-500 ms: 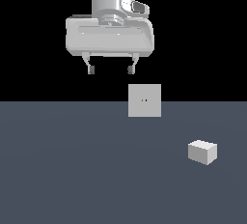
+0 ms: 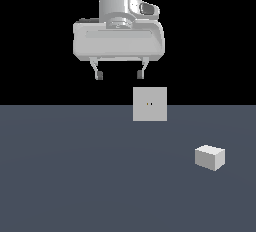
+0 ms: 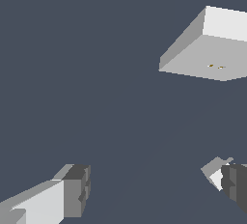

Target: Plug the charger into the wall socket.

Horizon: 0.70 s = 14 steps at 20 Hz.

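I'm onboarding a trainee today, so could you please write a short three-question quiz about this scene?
1. True or false: the claw grips the charger.
2. In the exterior view, the charger lies toward which side of the wall socket? A) left B) right
3. Fill in: the claw's fingers are spread apart with ____ between them.

Key: 1 false; 2 B; 3 nothing.

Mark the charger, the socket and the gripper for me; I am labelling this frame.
charger (image 2: pixel 209 157): exterior view, on its front face.
socket (image 2: pixel 150 104): exterior view, centre of the panel, at the two dark dots.
gripper (image 2: pixel 119 75): exterior view, midway between the two open fingertips.
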Each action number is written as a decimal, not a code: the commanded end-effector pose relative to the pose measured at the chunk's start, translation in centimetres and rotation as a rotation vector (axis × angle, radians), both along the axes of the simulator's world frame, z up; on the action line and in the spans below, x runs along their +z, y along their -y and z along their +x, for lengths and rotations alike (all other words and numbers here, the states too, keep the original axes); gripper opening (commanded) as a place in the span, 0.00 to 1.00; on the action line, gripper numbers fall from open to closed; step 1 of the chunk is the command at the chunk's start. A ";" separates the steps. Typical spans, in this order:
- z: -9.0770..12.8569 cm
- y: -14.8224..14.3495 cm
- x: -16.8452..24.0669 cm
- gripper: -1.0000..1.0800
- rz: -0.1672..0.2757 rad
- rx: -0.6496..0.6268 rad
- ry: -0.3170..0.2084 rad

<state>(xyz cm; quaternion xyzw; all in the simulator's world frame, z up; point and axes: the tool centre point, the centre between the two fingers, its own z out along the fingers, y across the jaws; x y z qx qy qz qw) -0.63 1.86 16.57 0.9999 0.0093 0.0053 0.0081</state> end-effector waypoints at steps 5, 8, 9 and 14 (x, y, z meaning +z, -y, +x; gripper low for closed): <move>-0.2 2.4 -1.4 0.96 -0.009 -0.128 0.023; -0.5 4.0 -2.3 0.96 -0.014 -0.213 0.038; -0.7 4.6 -2.6 0.96 -0.017 -0.245 0.044; -1.7 7.7 -4.5 0.96 -0.028 -0.418 0.076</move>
